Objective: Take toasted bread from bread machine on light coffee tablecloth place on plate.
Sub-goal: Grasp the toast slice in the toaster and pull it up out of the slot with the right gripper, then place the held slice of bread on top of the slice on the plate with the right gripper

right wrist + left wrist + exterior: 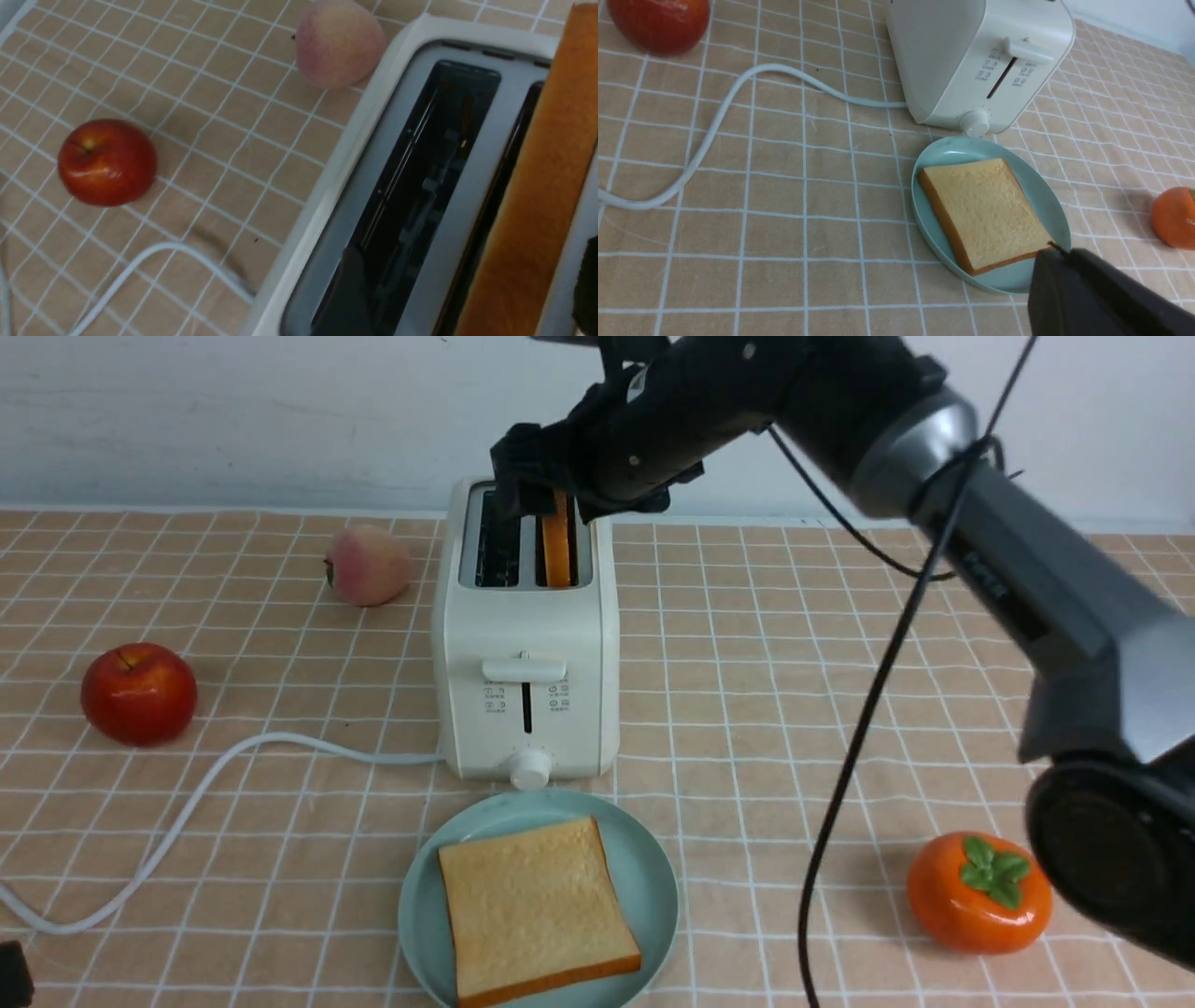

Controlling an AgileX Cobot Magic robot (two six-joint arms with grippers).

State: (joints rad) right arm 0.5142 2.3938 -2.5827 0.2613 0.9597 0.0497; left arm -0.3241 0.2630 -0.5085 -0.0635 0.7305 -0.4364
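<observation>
The right pincer (551, 502) hangs over the far end of the bread machine (527, 644). Its jaws stand apart, one finger on each side of a slice of toasted bread (557, 546) that stands upright in the right slot, ungripped. The other slice (534, 905) lies flat on the plate (653, 882), just in front of the machine on the light coffee tablecloth (794, 709). Only a dark part of the left pincer (1083, 294) shows, but it is closed.

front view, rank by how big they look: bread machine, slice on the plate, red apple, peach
1. bread machine
2. slice on the plate
3. red apple
4. peach, though it sits farther back
</observation>
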